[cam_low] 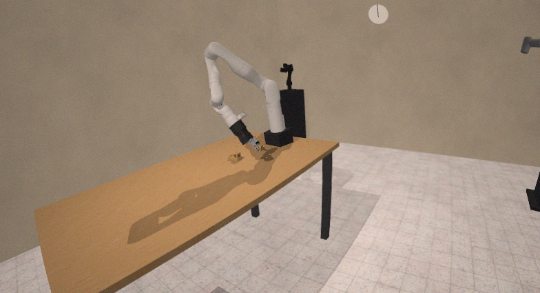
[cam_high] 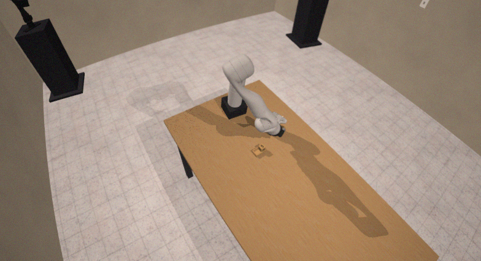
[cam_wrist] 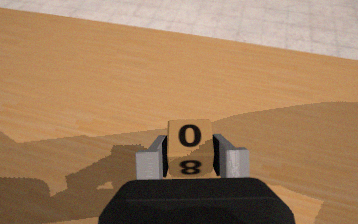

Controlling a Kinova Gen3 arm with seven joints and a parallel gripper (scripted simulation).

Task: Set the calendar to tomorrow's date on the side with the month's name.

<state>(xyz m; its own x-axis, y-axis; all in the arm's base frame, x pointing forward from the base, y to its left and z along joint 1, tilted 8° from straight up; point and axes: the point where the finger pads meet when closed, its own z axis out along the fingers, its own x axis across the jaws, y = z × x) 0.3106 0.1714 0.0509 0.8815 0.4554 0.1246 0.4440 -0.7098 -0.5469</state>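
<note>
The small wooden calendar tray (cam_high: 256,153) (cam_low: 231,158) rests on the table with one wooden cube (cam_high: 262,147) (cam_low: 237,155) in it. The digits on that cube and the month's name are too small to read. My gripper (cam_wrist: 189,148) (cam_low: 258,147) is shut on the other wooden cube (cam_wrist: 179,148) (cam_low: 261,148). In the wrist view this cube shows a 0 on one face and an 8 on the face below it. The gripper is tilted, low over the table, between the tray and the robot base. In the top view the arm hides its fingertips and the held cube.
The robot's black base (cam_high: 234,108) (cam_low: 278,137) stands at one end of the wooden table (cam_high: 269,188) (cam_low: 113,200). One long table edge shows beyond the held cube in the wrist view. The arm's shadow falls across the table top.
</note>
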